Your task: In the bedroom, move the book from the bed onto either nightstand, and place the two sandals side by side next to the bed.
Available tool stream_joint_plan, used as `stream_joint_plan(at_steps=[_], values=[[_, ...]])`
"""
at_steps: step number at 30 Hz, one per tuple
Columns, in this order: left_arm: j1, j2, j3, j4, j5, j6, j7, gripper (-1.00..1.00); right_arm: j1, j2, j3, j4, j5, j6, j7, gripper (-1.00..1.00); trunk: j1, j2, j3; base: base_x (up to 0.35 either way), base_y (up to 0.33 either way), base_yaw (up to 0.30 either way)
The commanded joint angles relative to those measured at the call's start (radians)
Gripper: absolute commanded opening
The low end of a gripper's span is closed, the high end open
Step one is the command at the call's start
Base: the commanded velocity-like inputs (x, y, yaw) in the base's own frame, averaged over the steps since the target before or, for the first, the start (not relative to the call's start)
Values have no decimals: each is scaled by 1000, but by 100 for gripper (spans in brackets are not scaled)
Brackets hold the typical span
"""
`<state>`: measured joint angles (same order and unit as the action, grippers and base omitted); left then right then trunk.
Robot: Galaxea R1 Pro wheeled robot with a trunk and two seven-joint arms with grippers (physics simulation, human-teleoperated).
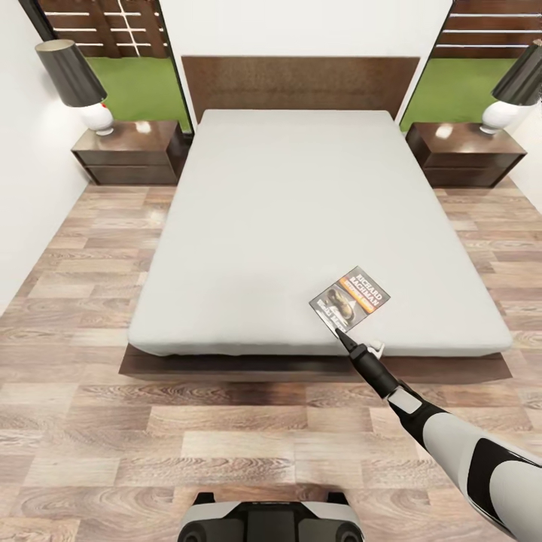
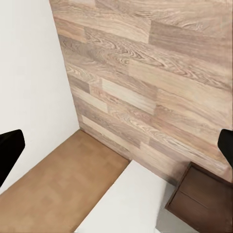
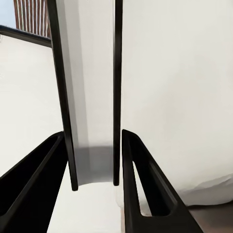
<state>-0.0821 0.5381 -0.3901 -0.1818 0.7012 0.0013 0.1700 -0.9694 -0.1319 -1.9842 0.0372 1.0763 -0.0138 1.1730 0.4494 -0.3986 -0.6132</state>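
Indoors, grey bed (image 1: 301,226), wood-plank floor (image 1: 98,421)

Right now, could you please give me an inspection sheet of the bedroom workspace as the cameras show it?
Surface: bed, plain grey mattress on a dark frame.
Job's things: book is held above the bed in the right gripper near the mattress's foot edge, cover up; nightstand and its twin flank the headboard, one on each side. Sandals: nothing seen.
Clutter: a lamp stands on the one nightstand, another on the other.
Grippers: right gripper at the book's near edge, fingers either side of it in the right wrist view, closed on it. Left gripper open over the floor.
Cables: nothing seen.
Surroundings: wood-plank floor, white walls, windows onto lawn.
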Motion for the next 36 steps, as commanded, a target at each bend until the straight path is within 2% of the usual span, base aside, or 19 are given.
stream_joint_plan(at_steps=[1, 7, 13, 15, 16, 18, 21, 25, 30, 36], values=[[-4, -7, -9, -21, 9, 1, 6, 100, 0, 0, -8, 1, 9, -2, 0, -100, 1, -1, 1, 0, 0, 0], [-55, -44, -8, -86, 10, -1, 7, 100, 0, 2, -8, 1, 10, -3, -1, -100, 1, -1, 10, 0, 0, 0], [-114, -108, -13, -99, 4, -7, 8, 100, 0, 3, -8, 1, 11, -4, -1, -100, 1, -1, 20, 0, 0, 0], [-120, -117, -14, -100, 1, -7, 8, 100, 0, 3, -8, 1, 11, -4, -1, -100, 1, -1, 23, 0, 0, 0], [-131, -134, -14, -103, -11, -8, 8, 100, 0, 3, -8, 1, 11, -6, -1, -100, 1, -1, 25, 0, 0, 0], [-135, -142, -14, -105, -19, -8, 8, 100, 0, 3, -8, 1, 11, -6, -1, -100, 1, -1, 28, 0, 0, 0], [-142, -170, -14, -109, -42, -9, 8, 100, 0, 3, -8, 1, 11, -7, 0, -100, 1, -1, 33, 0, 0, 0], [-158, -222, -16, -112, -70, -11, 8, 100, 0, 3, -8, 1, 11, -8, 0, -100, 1, -1, 39, 0, 0, 0], [-183, -253, -13, -109, -118, -13, 9, 100, 0, 3, -8, 1, 11, -9, 0, -100, 1, -1, 47, 0, 0, 0], [-190, -281, -14, -105, -136, -32, 9, 100, 0, 3, -8, 1, 11, -9, 0, -100, 1, -1, 57, 0, 0, 0]])
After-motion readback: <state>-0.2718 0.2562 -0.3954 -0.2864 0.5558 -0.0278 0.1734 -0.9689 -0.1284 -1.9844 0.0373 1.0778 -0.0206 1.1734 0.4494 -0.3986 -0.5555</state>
